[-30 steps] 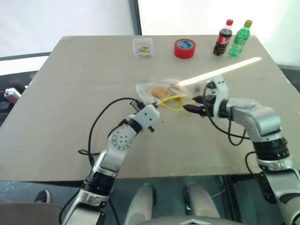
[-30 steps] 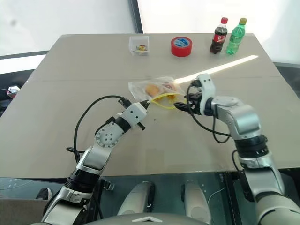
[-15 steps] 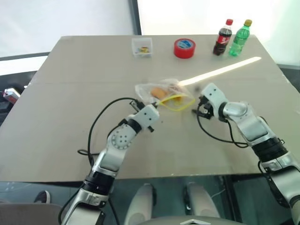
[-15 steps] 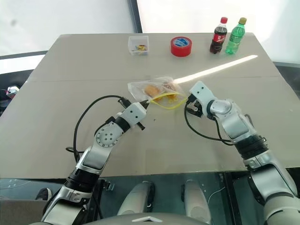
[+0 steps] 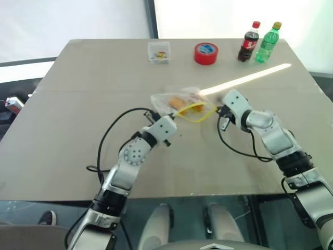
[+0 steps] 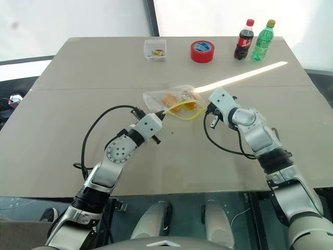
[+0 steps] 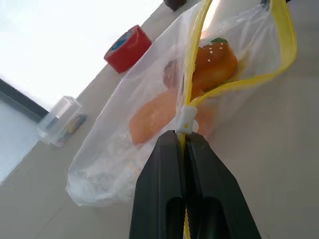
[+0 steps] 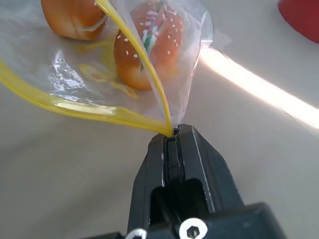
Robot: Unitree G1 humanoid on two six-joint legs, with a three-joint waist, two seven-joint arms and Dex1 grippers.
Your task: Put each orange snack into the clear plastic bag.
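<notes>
The clear plastic bag (image 6: 174,100) lies on the table (image 6: 78,88) between both grippers. The left gripper (image 7: 185,141) and right gripper (image 8: 174,133) each pinch one end of its yellow strip (image 8: 75,106), with both orange snacks (image 8: 149,47) inside.

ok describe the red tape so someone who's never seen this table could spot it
Look along the far edge of the tan table. The red tape lies flat there, between the small clear box and the two bottles. It is the only red ring, with a blue-lined hole.
</notes>
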